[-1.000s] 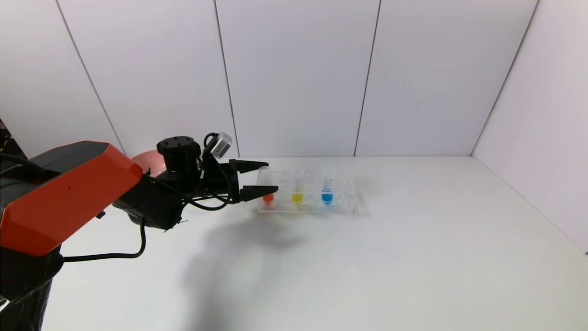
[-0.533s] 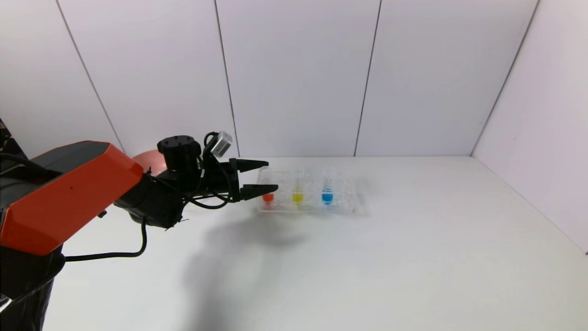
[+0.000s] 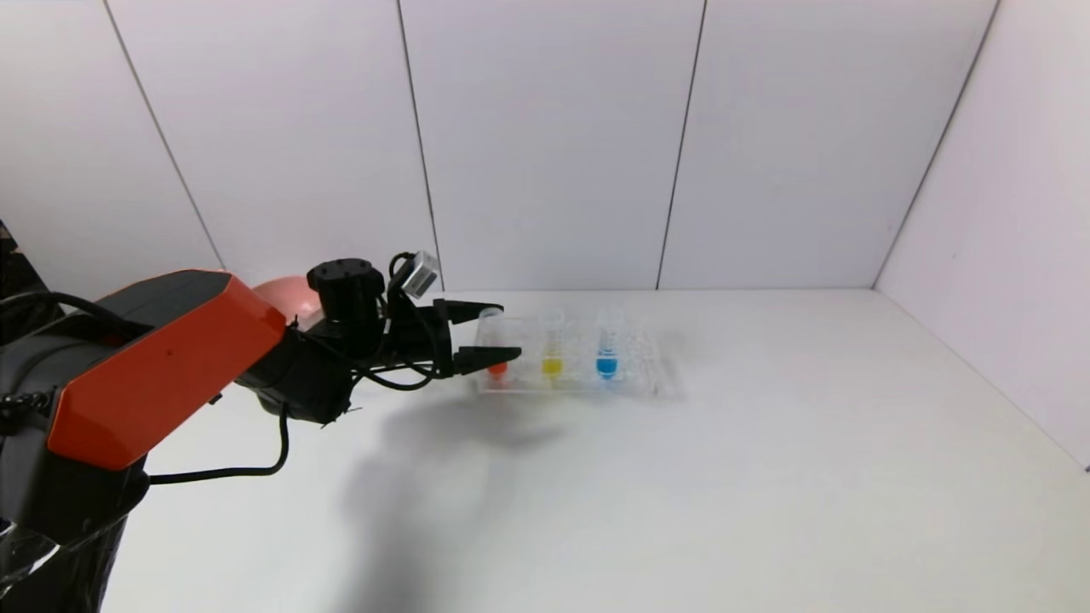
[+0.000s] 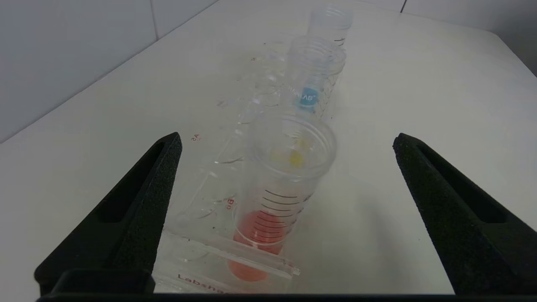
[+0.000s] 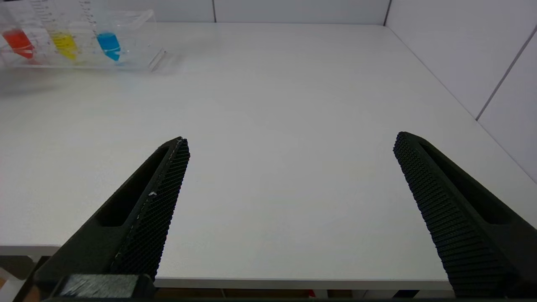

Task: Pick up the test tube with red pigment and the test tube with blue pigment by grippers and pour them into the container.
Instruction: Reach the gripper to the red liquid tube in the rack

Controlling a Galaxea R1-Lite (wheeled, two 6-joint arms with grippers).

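Observation:
The test tube with red pigment (image 3: pixel 496 345) stands at the left end of a clear tube rack (image 3: pixel 639 375); the tube with blue pigment (image 3: pixel 606 345) stands further right. My left gripper (image 3: pixel 496 330) is open, its fingers on either side of the red tube's upper part without touching it. In the left wrist view the red tube (image 4: pixel 277 197) stands between the open fingers of the left gripper (image 4: pixel 287 144). My right gripper (image 5: pixel 291 144) is open and empty above the table's near edge, out of the head view. The red tube (image 5: pixel 16 41) and the blue tube (image 5: pixel 108 44) show far off. The container is the pink bowl, partly in view behind my left arm.
A tube with yellow liquid (image 3: pixel 552 345) stands between the red and blue tubes. The pink bowl (image 3: pixel 285 298) lies behind the left arm, mostly hidden. The white table (image 3: pixel 724 477) is walled at the back and right.
My left gripper has come down a little, its open fingers still around the red tube. The tubes and rack have not moved.

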